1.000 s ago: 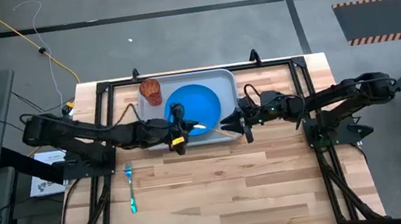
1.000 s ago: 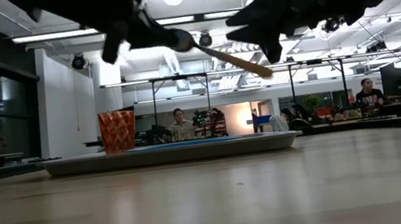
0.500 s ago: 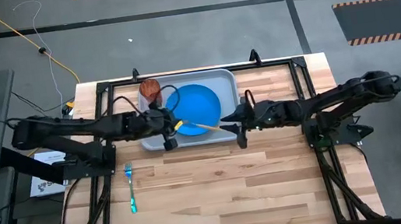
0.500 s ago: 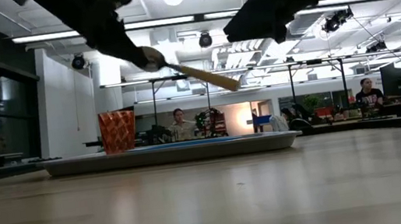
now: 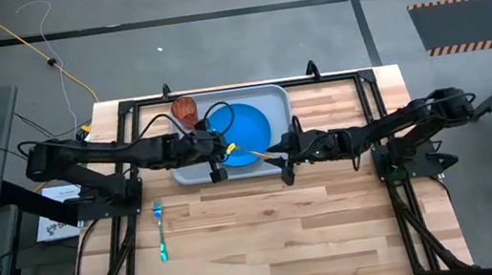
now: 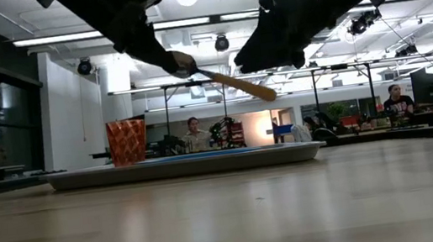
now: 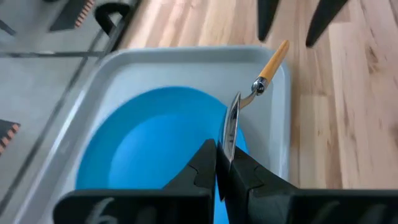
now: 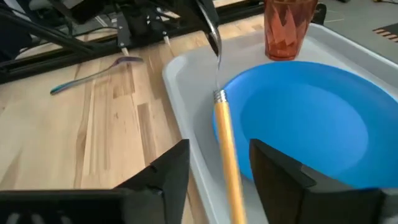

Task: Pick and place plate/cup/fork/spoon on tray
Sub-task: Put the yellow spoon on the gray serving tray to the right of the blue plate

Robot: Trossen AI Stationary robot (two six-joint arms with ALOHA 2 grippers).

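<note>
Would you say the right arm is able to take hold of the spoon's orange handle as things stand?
Probably yes: the right pincer is open with the spoon handle lying between its fingers, nothing in between. The left pincer holds the spoon's bowl end above the plate.

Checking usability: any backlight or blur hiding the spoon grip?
Low view: ceiling lights silhouette both arms, grip unreadable. Left wrist view: left gripper sharp, shut on the spoon bowl. Right wrist view: right gripper blurred, orange handle between open fingers.
</note>
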